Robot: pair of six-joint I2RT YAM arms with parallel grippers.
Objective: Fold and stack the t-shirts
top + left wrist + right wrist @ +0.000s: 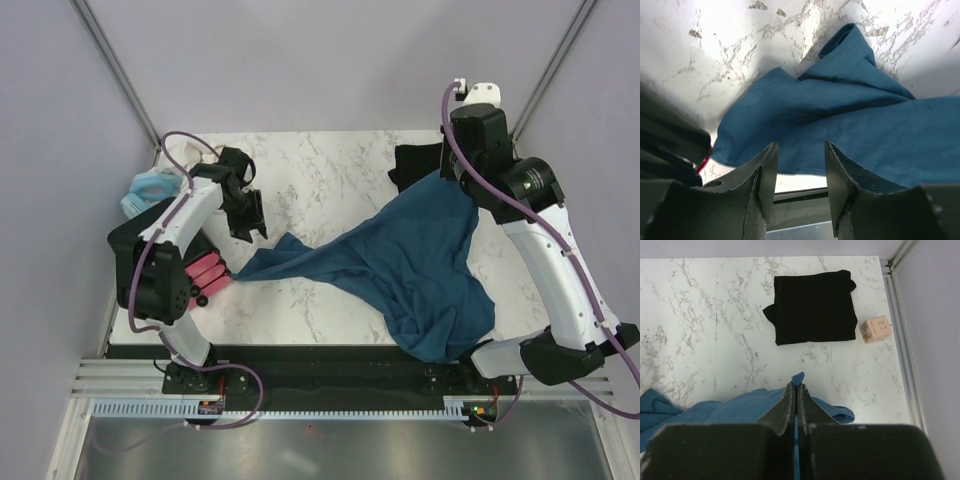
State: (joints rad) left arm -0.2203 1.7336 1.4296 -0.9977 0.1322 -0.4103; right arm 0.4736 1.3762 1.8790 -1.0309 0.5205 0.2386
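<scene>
Roughly across the middle of the tabletop (330, 170) the teal-blue shirt (420, 260) lies unfolded and rumpled. One narrow end is drawn out toward the left edge, while its bulk is bunched on the right half and sags over the near edge. A far-right part of it is lifted off the marble, pinched in the right claw (795, 388). That claw's two fingers are pressed together on a fold of the cloth, with a small peak of fabric poking out past their tips.

Beyond that claw, toward the far right corner, the black shirt (812, 307) lies flat on the tabletop as a neat, roughly square fold, apart from the teal one. In the top view the right arm covers most of it.

The left claw (801, 165) hovers over the left half of the tabletop, above the shirt's drawn-out left end. Its fingers are spread with a clear gap between them and nothing in it.

A small peach cube (876, 329) sits just beside the black shirt, against the right edge. A pale blue item (148, 190) rests at the left edge near the far left corner. Some pink-red bars (207, 270) show under the left arm, just beside the shirt's left tip; what they are I cannot tell.
</scene>
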